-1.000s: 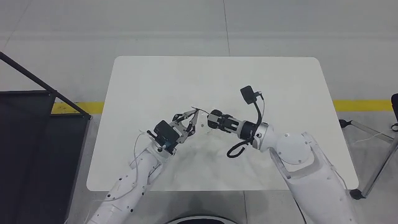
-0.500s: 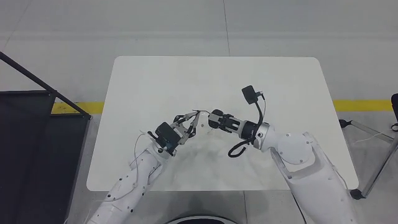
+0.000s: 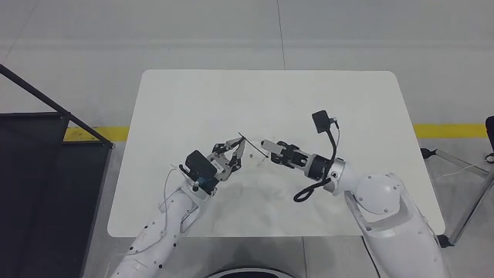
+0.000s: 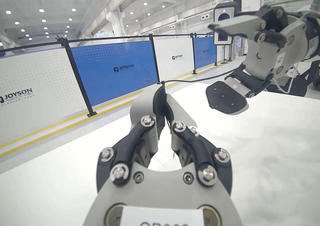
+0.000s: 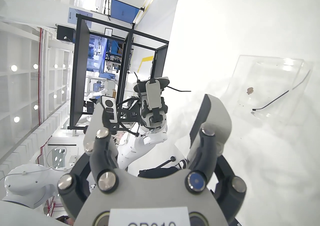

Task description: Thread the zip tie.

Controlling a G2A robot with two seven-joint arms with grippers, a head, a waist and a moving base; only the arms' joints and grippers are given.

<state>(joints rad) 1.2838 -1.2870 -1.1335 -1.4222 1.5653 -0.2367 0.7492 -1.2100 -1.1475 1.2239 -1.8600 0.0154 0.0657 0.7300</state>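
Stretch of zip tie (image 4: 175,81) inside left gripper (image 4: 163,92) hidden by pads (image 4: 158,109); I can't see how much is clamped. From above, zip tie too thin for me to tell head from tail. In left wrist view, arm behind right gripper (image 4: 220,62) cut by frame edge.

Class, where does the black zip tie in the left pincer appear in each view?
Top view: the thin black plastic zip tie sits between the shut grey left pincer and the open right pincer.
Left wrist view: it reaches from the left pincer towards the right.
Right wrist view: it juts from the far pincer.
Shared landmark: the left pincer.
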